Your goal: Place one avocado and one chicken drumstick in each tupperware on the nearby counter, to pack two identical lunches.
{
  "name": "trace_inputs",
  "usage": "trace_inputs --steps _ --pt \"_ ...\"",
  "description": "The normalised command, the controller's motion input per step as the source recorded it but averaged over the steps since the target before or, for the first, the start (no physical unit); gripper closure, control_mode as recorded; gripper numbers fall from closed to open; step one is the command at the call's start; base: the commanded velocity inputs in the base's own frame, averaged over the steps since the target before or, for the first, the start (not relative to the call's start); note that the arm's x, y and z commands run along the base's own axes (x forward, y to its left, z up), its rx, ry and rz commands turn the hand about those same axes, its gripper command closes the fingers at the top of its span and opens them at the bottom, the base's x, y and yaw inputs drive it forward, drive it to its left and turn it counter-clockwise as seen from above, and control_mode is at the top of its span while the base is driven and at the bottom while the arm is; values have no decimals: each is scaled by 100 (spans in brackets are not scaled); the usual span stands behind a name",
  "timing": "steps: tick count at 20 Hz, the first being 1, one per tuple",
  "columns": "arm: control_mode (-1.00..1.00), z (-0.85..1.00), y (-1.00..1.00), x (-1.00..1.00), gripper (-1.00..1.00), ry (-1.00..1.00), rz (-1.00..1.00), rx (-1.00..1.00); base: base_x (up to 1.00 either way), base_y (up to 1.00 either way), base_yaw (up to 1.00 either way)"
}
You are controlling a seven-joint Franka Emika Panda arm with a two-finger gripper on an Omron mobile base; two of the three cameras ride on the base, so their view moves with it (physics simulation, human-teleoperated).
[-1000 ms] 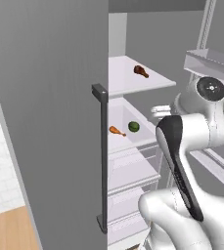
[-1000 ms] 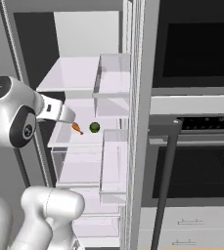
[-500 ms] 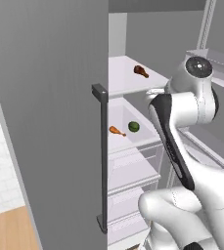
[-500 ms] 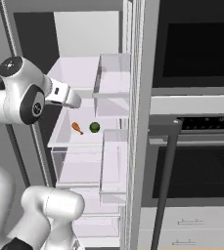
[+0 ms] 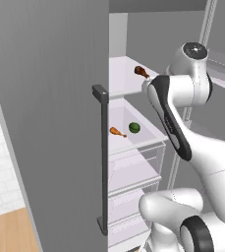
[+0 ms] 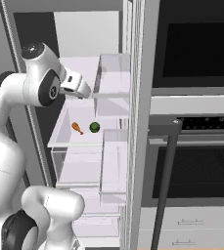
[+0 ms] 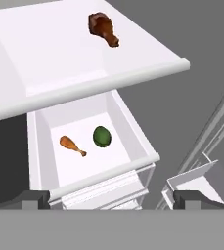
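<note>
- Inside the open fridge, a small dark-green glossy oval avocado (image 5: pixel 134 127) lies on the white floor of the lower shelf (image 5: pixel 148 129), just beside a small orange-brown chicken drumstick (image 5: pixel 117 132); the two are close but apart.
- From the hand view, that avocado (image 7: pixel 101 136) sits to the right of the drumstick (image 7: pixel 72 145), whose thin bone end points toward the fruit.
- From the right base view the same pair shows on the lower shelf, drumstick (image 6: pixel 77 128) left, avocado (image 6: pixel 94 127) right.
- A second, darker brown drumstick (image 5: pixel 141 72) lies on the white upper shelf (image 5: pixel 121 78), well above the pair; in the hand view it (image 7: pixel 103 28) rests near the far part of that shelf (image 7: pixel 133 73).
- The white arm's claw (image 6: pixel 82 90) hangs in front of the upper shelf, above the lower pair and touching none of the food.
- Its two dark finger tips (image 7: pixel 35 199) stand far apart at the bottom corners of the hand view, so the claw is spread wide with nothing between them.
- A tall grey fridge door (image 5: pixel 50 123) with a dark vertical handle (image 5: pixel 103 157) stands open at the left of the left base view.
- A black oven front (image 6: pixel 196 166) sits to the right of the fridge.
</note>
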Motion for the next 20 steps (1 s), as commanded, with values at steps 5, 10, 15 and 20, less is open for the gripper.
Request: trace_inputs --steps 5,10,15,20 --pt "-100 0 0 63 -100 0 0 0 0 0 0" --pt "-100 0 -1 68 -100 0 0 -1 0 0 0" --pt "-100 -2 -10 60 -100 0 0 -5 0 0 0" --pt "-100 -10 -16 59 -100 0 0 -2 0 0 0"
